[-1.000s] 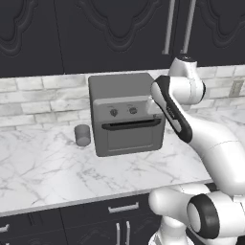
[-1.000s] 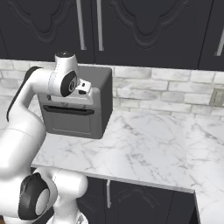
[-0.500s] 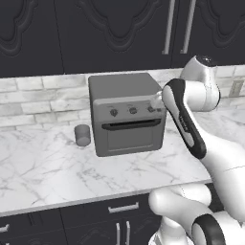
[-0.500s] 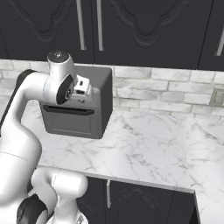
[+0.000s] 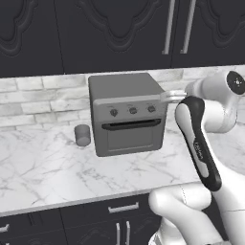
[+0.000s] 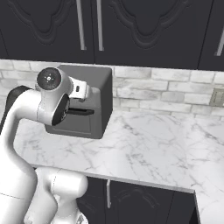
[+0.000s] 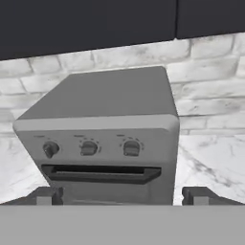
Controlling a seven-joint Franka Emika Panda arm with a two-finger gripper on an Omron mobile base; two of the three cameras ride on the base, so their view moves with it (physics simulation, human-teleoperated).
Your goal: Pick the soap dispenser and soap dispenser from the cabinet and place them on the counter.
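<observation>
Gripper spread wide (nothing held), boxy grey toaster oven, veined marble counter, embossed black cabinet.

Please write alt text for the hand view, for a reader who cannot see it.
A grey toaster oven with three knobs stands on the white marble counter against a pale brick wall, below the closed black cabinet. The open jaws frame the oven's lower front.

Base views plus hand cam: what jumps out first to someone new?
A grey toaster oven sits on the white marble counter against the brick backsplash. The black cabinet doors above it are shut. A short grey cup stands just left of the oven.
</observation>
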